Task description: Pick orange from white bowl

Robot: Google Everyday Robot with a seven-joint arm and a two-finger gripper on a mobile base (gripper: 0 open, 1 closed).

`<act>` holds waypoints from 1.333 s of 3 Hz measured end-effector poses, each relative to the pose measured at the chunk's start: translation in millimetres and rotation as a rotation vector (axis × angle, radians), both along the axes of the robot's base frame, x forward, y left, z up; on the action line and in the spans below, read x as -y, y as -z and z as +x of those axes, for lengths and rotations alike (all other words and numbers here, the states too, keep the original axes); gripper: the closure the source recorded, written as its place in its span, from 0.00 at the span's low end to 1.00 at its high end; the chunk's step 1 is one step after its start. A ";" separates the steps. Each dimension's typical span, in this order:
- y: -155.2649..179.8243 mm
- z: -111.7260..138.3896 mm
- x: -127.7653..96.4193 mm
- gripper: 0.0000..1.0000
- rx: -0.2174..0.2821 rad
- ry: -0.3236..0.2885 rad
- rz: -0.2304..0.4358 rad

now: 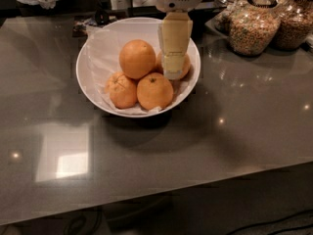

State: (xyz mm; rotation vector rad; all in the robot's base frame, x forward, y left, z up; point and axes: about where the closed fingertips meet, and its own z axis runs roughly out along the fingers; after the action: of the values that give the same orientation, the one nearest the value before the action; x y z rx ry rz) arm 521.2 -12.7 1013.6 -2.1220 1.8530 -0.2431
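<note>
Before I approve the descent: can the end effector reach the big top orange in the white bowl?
Probably yes. The end effector hangs over the right side of the white bowl, beside the big orange, which sits topmost and uncovered. A leftward shift looks needed; nothing blocks it.

orange [137, 58] in white bowl [94, 53], gripper [172, 74] over bowl's right side

Grey glossy table [234, 131] carries the white bowl [98, 53] at back centre and glass jars [252, 31] of grains at back right, apart from bowl. Gripper [173, 74] hangs over bowl's right half.
</note>
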 end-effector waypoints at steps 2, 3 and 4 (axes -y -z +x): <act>6.3 23.7 -20.4 0.10 -0.038 -0.029 0.010; 12.6 32.5 -26.5 0.23 -0.066 -0.036 0.020; 19.1 38.1 -33.7 0.22 -0.092 -0.046 0.028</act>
State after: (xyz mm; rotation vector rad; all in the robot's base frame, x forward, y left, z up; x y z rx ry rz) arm 559.2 21.0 994.5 -2.1876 1.8436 -0.1100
